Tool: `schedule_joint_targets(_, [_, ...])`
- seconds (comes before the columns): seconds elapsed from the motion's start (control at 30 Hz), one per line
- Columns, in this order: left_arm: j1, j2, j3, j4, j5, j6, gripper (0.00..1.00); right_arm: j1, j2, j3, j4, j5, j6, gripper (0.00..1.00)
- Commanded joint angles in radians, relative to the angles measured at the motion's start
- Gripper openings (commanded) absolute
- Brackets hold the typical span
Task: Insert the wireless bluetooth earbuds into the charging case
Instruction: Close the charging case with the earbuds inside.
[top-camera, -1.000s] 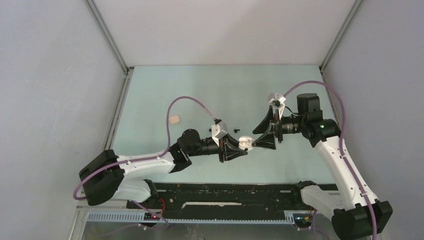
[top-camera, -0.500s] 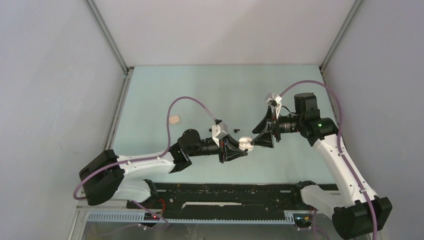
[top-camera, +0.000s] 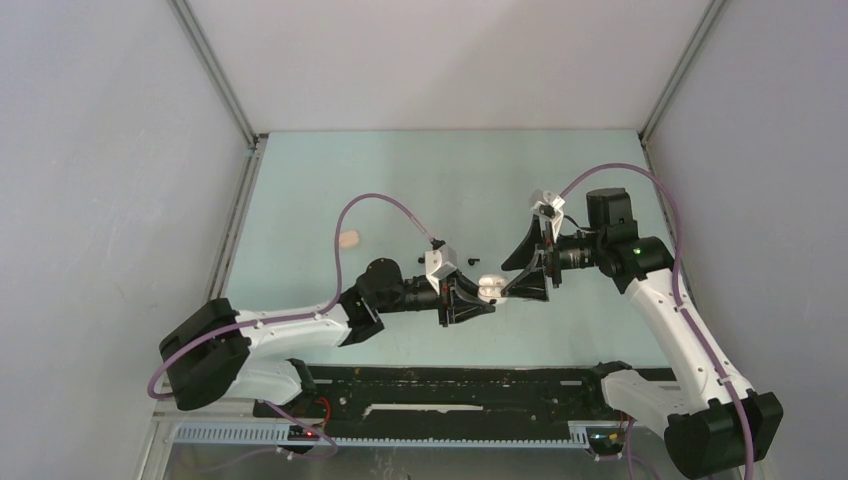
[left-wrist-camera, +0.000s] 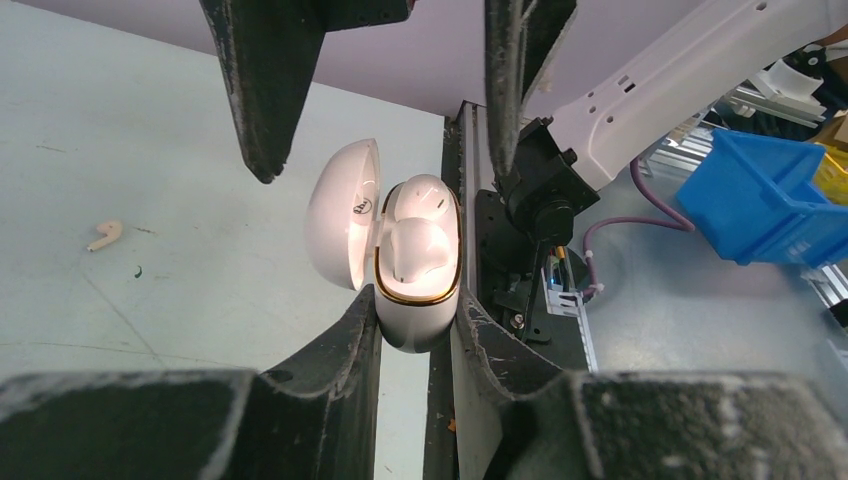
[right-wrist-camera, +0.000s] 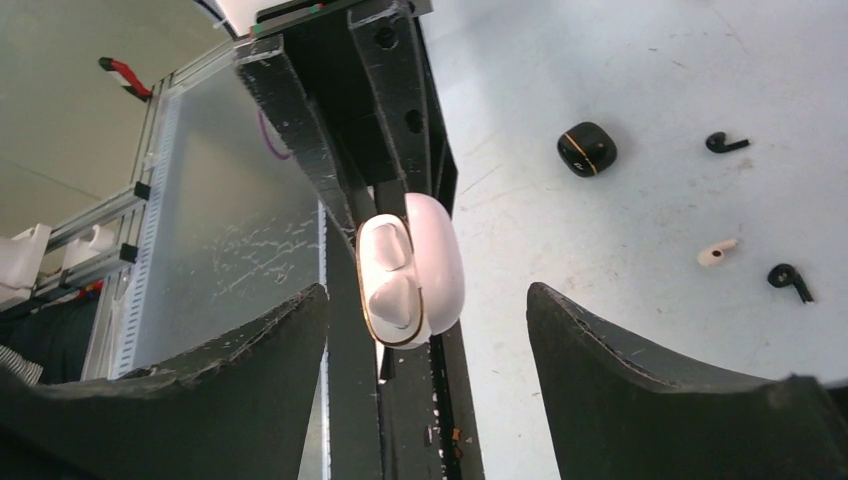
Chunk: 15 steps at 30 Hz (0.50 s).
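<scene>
The left jaws are clamped on the lower body of the white charging case (left-wrist-camera: 415, 300). It appears raised off the tabletop (left-wrist-camera: 150, 150), with its lid (left-wrist-camera: 340, 215) swung open so the wells face the right arm. Two white earbuds (left-wrist-camera: 418, 250) sit inside. The right jaws stand open, straddling the case and gripping nothing, probably placed to press the buds home or shut the lid. A beige earbud (right-wrist-camera: 718, 252), two black earbuds (right-wrist-camera: 726, 143) and a black case (right-wrist-camera: 586, 149) lie loose on the tabletop, just beyond the left arm.

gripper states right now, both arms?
Left gripper: shut on the white charging case.
Right gripper: open, holding nothing.
</scene>
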Motion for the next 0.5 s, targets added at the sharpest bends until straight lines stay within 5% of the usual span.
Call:
schedule_joint_targets(0.0, [-0.006, 0.005, 0.047, 0.041, 0.021, 0.022, 0.00, 0.003, -0.003, 0.001, -0.038, -0.079, -0.071, 0.76])
schedule_joint_targets(0.47, [-0.007, 0.025, 0.061, 0.040, 0.005, -0.015, 0.00, 0.017, -0.025, 0.002, -0.074, -0.165, -0.077, 0.72])
